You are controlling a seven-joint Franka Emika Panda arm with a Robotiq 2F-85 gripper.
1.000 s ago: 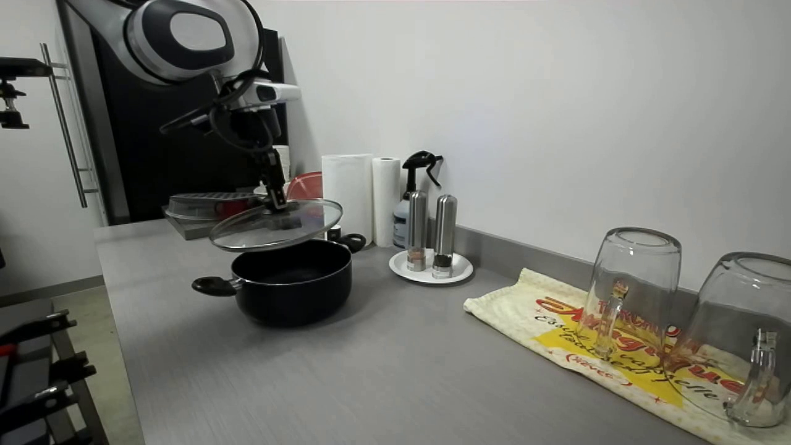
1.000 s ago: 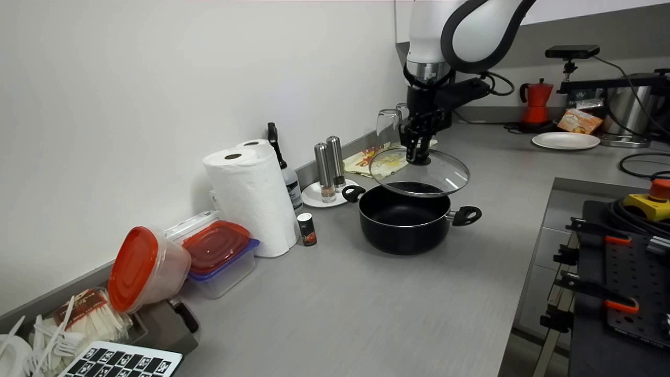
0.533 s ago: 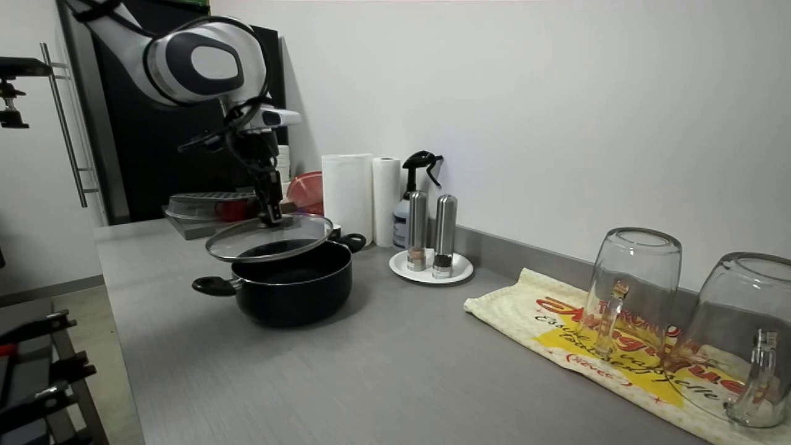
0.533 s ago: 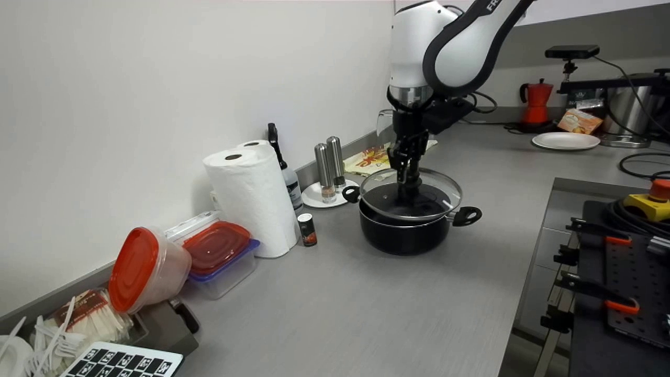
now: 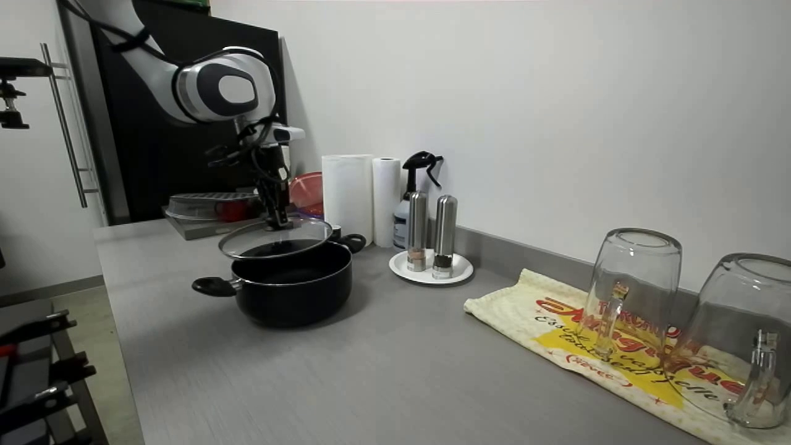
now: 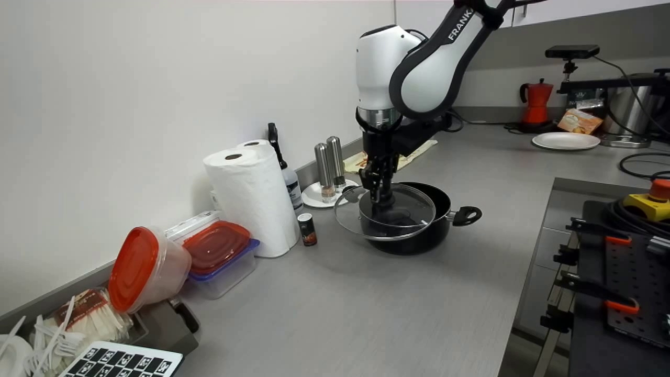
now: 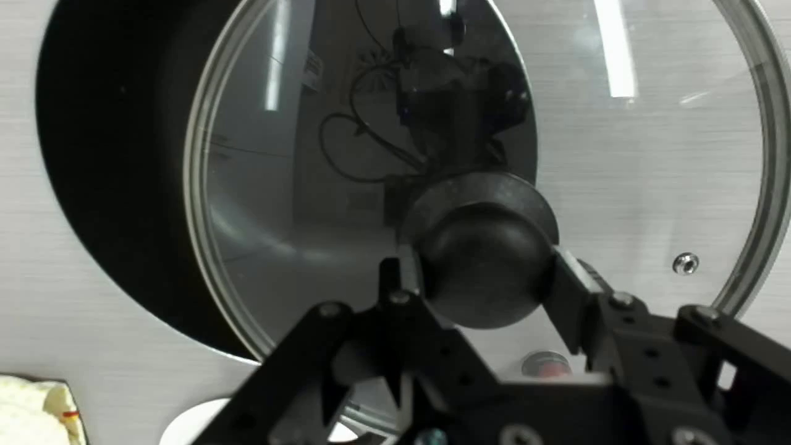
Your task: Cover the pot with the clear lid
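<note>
Hand, black-fingered, grips round clear glass lid by its dark knob — off-centre over wide black pot!

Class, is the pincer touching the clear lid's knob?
Touching: the wrist view shows the pincer closed on the knob of the clear lid, meeting it on both sides.

Wrist view: top edge crops wide black pot, round clear glass lid; my black tool partly hides white round tray.
</note>
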